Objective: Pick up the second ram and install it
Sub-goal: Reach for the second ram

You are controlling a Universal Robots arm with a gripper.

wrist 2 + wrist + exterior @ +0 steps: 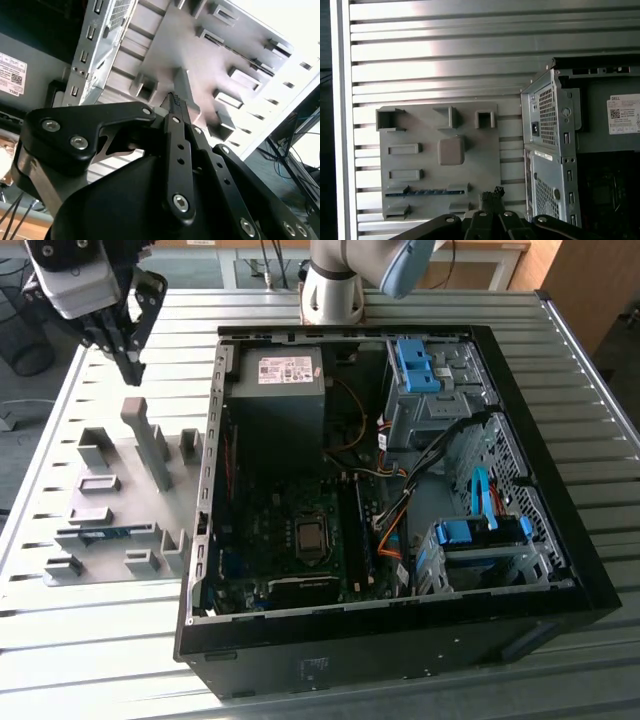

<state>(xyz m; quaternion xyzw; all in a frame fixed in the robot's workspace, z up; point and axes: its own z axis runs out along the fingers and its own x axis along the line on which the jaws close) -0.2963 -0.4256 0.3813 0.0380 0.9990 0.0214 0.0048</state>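
Aluminium slatted table [90, 660] carries everything; the gripper hangs over its corner on the exterior view's left. Black computer case [400, 660] lies open on its side, well apart from the gripper. Grey fixture plate [130, 500] sits directly below the tool, between it and the table, just beside the case wall. Arm: base [335, 290] stands behind the case and the link leaves the picture at its top edge, so the reach across to the wrist is cut off. The wrist housing [75, 275] is tilted and partly cropped. Gripper [130, 368] points down at the plate, raised clear of it, above an upright grey post [150, 445]. Fingertips are pressed together with nothing between them, seen in both wrist views [492, 194] [175, 99]. Second ram [105, 533] stands on its long edge in a holder on the plate, lower than the tool and apart from it. In the first wrist view the blue stick [425, 191] lies beside the fingertips, on the side away from the case, not touched. Its chips read only as dark specks. The gripper body covers the near part of the plate in the second wrist view. The motherboard [300, 540] interior is dark, but its memory slots can be made out in the exterior view.
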